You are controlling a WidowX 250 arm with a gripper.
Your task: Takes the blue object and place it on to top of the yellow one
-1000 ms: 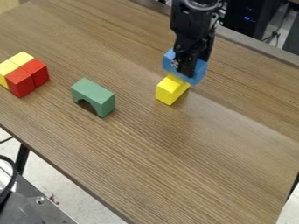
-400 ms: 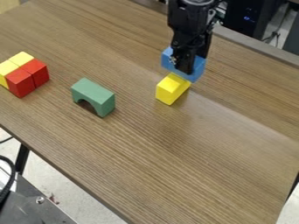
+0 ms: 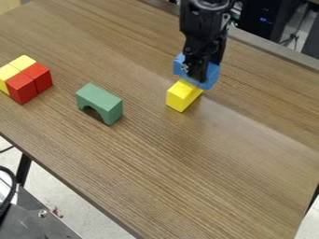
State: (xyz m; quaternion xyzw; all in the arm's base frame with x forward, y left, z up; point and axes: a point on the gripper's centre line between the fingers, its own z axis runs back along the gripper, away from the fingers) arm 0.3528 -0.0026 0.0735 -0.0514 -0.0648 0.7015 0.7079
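A black two-finger gripper (image 3: 197, 77) clasps a chunky blue block (image 3: 212, 74) in its jaws, close to a yellow rectangular block (image 3: 181, 97); whether the blocks touch is unclear.

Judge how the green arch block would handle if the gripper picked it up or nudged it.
The green arch block looks stiff, so it would probably keep its shape when squeezed. Its flat faces and straight edges suggest sliding rather than rolling. Standing on two feet beside the cut-out, it seems fairly steady under a low nudge.
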